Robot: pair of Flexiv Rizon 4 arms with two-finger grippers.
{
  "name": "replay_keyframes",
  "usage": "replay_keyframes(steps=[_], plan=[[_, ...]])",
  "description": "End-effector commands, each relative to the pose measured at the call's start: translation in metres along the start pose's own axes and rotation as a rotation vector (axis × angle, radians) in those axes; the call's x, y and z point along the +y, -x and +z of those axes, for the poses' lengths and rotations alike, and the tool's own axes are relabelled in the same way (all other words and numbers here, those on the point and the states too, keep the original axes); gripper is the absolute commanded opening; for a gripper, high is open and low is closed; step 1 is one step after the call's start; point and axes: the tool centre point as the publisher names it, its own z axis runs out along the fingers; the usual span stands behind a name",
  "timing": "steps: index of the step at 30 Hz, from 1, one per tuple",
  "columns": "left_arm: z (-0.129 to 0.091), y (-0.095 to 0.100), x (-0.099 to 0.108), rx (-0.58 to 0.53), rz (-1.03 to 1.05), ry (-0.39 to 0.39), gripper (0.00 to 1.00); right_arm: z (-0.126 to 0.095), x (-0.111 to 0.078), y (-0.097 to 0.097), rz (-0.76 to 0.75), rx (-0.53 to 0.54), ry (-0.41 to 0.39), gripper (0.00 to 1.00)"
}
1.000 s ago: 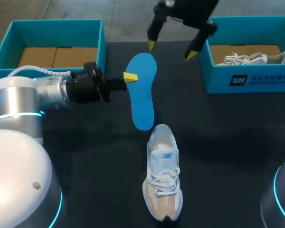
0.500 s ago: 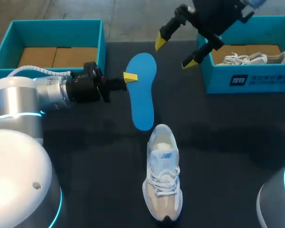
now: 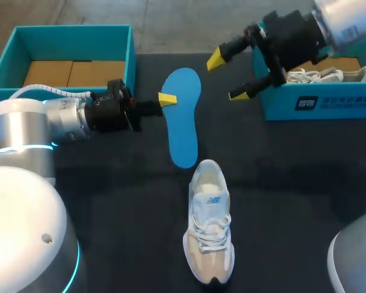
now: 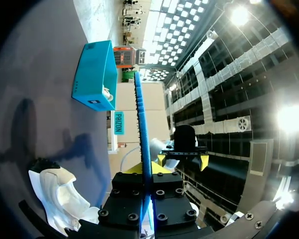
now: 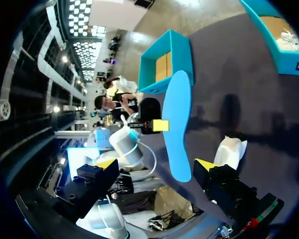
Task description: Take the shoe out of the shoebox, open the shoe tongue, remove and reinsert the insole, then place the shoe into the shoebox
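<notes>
Insole (image 3: 184, 116): blue and flat, out of the shoe (image 3: 209, 223). It is held up above the table between the two boxes, its near end just beside the shoe's heel.
Left gripper (image 3: 166, 99): clamped on one long edge near the wide end, and the wrist view shows the insole edge-on between the fingers.
Handling (judged): thin foam, light and bendy, not fragile. The unsupported end will likely sag, so a second pinch at the free end should steady it for feeding in.
Right gripper (image 3: 227, 77): jaws wide apart, holding nothing, near the insole's far end and beside the right shoebox (image 3: 317, 105).
Shoe: upright on the table, tongue side up.
</notes>
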Motion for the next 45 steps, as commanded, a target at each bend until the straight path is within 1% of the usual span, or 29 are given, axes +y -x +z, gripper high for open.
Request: replay_keyframes(steps=[1,4,12,18,22,27,33,35,39,41,42,45], plan=[[0.0,0.0,0.0,-0.003,-0.001,0.0,0.0,0.007,0.001,0.01,0.003,0.356,0.004,1.0],[0.0,0.0,0.0,-0.003,-0.001,0.0,0.0,0.007,0.001,0.013,0.003,0.381,0.012,1.0],[0.0,0.0,0.0,-0.003,-0.001,0.0,0.0,0.007,0.003,0.02,0.012,0.391,0.014,1.0],[-0.002,-0.007,-0.001,0.021,0.094,0.022,0.0,0.007,0.004,0.027,0.019,0.407,0.018,1.0],[-0.007,-0.01,-0.001,0.029,0.195,0.032,0.0,0.007,0.004,0.027,0.019,0.407,0.018,1.0],[-0.013,-0.016,0.001,0.049,0.393,0.013,0.0,0.007,0.004,0.027,0.019,0.407,0.018,1.0],[-0.015,-0.024,0.004,0.083,0.724,-0.044,0.0,0.007,0.004,0.027,0.019,0.407,0.018,1.0],[-0.015,-0.028,0.008,0.1,0.818,-0.038,0.0,0.007,0.004,0.027,0.019,0.407,0.018,1.0],[-0.01,-0.037,0.007,0.089,1.032,-0.06,0.0,0.007,0.004,0.027,0.019,0.407,0.018,1.0],[-0.008,-0.041,0.004,0.09,1.101,-0.053,0.0,0.007,0.004,0.027,0.019,0.407,0.018,1.0],[-0.007,-0.043,0.003,0.092,1.182,-0.049,0.0,0.007,0.004,0.027,0.019,0.407,0.018,1.0],[-0.005,-0.045,0.003,0.092,1.327,-0.035,0.0,0.007,0.004,0.027,0.019,0.407,0.018,1.0]])
